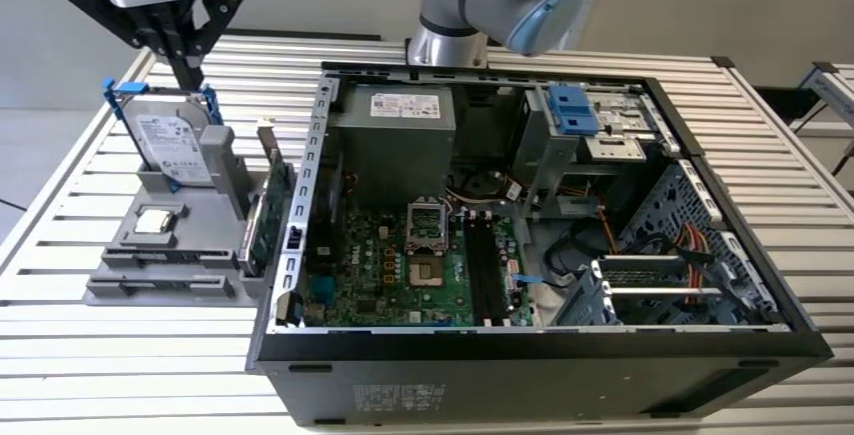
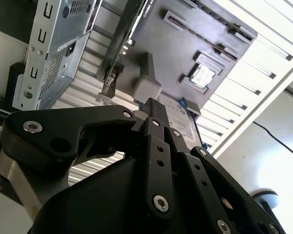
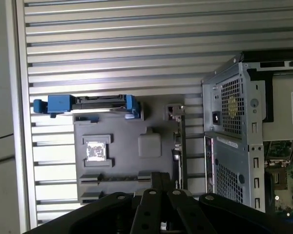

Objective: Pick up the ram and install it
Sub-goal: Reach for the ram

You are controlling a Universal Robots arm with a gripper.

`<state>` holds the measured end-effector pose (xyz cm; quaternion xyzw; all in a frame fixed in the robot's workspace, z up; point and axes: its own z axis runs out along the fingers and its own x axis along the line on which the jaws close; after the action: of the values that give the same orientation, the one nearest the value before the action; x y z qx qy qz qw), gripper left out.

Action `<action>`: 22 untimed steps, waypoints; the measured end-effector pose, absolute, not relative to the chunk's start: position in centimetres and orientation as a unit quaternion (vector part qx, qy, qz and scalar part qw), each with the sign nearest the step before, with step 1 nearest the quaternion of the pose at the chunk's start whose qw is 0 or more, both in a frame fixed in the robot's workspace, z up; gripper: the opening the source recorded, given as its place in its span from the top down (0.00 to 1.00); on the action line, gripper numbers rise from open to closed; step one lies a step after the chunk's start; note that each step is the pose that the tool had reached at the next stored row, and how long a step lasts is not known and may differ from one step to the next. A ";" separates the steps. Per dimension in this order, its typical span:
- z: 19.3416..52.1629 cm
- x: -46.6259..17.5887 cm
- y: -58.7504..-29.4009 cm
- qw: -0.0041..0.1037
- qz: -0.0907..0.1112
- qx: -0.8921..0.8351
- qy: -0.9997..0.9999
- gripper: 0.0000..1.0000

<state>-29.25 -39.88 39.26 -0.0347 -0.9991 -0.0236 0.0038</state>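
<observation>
The ram (image 1: pixel 160 280) appears to stand on edge in the long slot at the end of the gray holder (image 1: pixel 200 242) farthest from the hard drive (image 1: pixel 174 140), probably so that its upper edge stays free for pinching. The end effector (image 1: pixel 200 80) hangs high above the holder, well apart from the ram. Its fingers are drawn together with nothing between them.
</observation>
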 end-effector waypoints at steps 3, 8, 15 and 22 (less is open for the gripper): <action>39.3 -29.6 -39.9 0.004 -0.024 -0.035 -0.999 1.00; 39.3 -30.0 -39.9 0.004 -0.024 -0.035 -0.999 1.00; 39.3 -31.2 -39.9 0.004 -0.024 -0.035 -0.999 1.00; 39.2 -32.0 -39.9 0.004 -0.024 -0.025 -0.999 1.00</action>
<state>-32.00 -39.88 39.24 -0.0253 -0.9994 -0.0236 0.0040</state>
